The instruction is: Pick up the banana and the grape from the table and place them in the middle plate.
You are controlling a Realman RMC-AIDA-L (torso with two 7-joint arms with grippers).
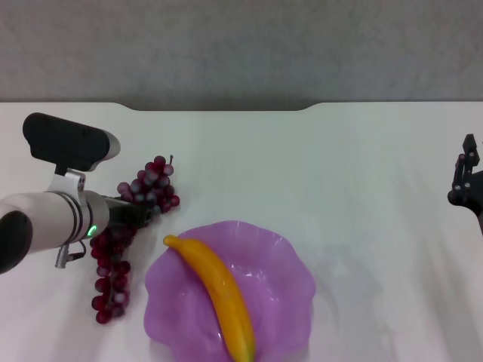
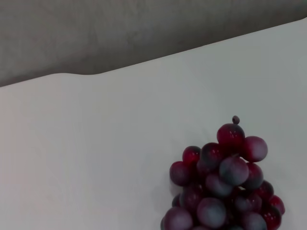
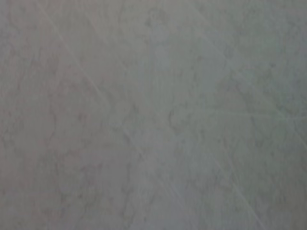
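The banana [image 1: 219, 298] lay in the middle plate [image 1: 287, 302] by the counter's [image 1: 317, 173] near edge. The left hand [image 1: 139, 213] was closing on the grape [image 1: 124, 234] near the left edge. The right hand [image 1: 468, 181] waited at the right edge; I could not tell its grip.

yellow banana [image 1: 219, 294], purple plate [image 1: 290, 302] — dark-red grapes [image 1: 121, 249]

White tabletop [image 1: 317, 173] filling the foreground, far edge notched between rounded corners, grey textured wall [image 1: 241, 45] directly behind it, even diffuse light, soft faint shadows
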